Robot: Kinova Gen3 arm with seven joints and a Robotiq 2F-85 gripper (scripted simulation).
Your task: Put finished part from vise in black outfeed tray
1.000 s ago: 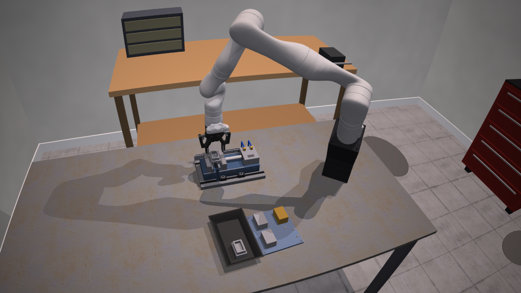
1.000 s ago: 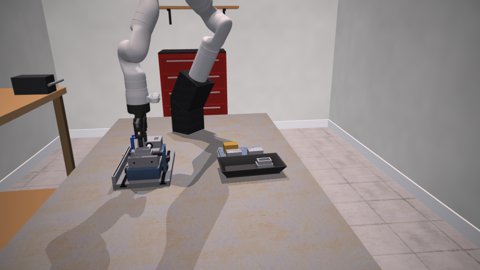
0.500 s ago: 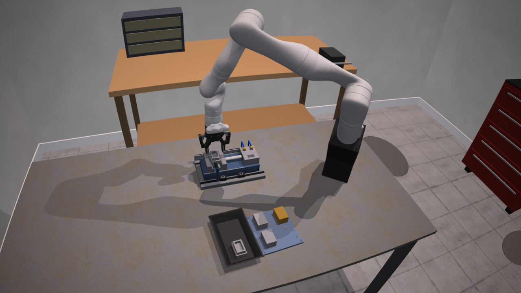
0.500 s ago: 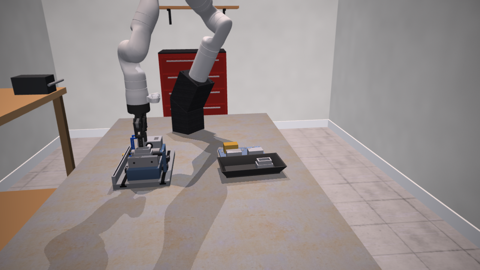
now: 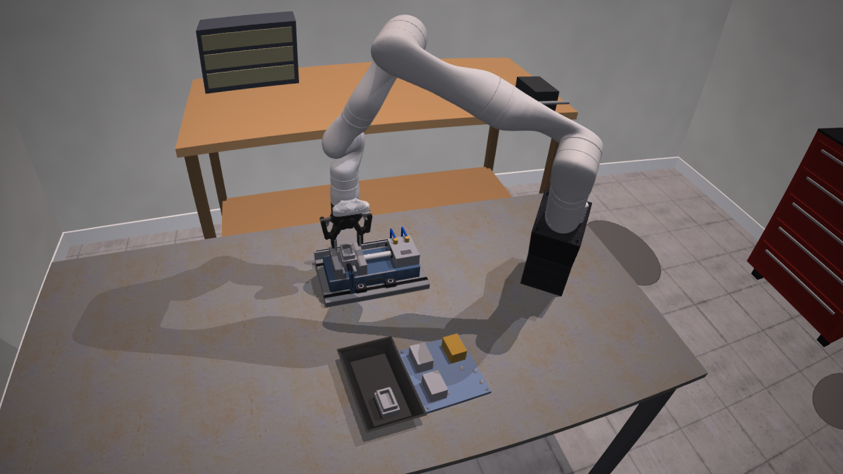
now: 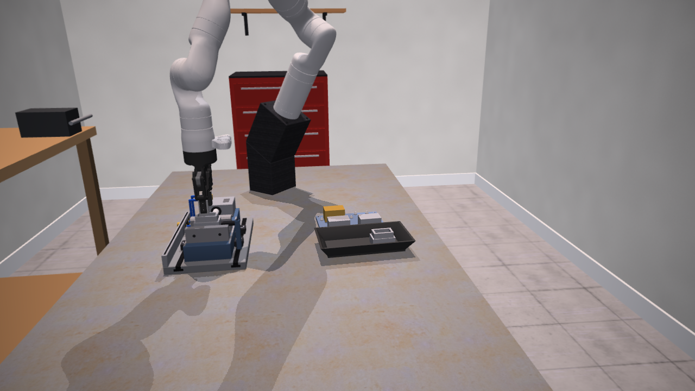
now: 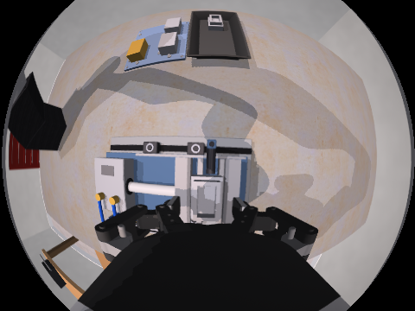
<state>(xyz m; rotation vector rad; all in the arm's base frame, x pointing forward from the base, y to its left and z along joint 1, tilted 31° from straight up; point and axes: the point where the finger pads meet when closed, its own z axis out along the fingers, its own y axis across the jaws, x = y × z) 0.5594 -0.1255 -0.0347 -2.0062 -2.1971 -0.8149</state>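
The finished part [image 5: 348, 253] [image 6: 204, 218] [image 7: 207, 197], a grey block with a pocket on top, sits between the jaws of the blue vise [image 5: 377, 276] [image 6: 208, 251] [image 7: 158, 169]. My gripper [image 5: 346, 239] [image 6: 203, 205] [image 7: 206, 205] is open and points straight down just above the part, one finger on each side of it. The black outfeed tray [image 5: 354, 370] [image 6: 340, 240] [image 7: 202, 43] lies near the table's front edge. It holds another pocketed block [image 5: 386, 401] [image 6: 383, 233] [image 7: 214, 20] at one end.
A blue-grey plate [image 5: 468, 384] [image 6: 369, 212] [image 7: 151, 60] beside the tray carries two grey blocks [image 5: 421, 355] [image 5: 435, 383] and an orange block [image 5: 454, 347] [image 6: 334, 210] [image 7: 137, 50]. The arm's black base [image 5: 554, 253] [image 6: 271, 165] stands on the table behind. A red drawer cabinet [image 5: 807, 236] stands off the table.
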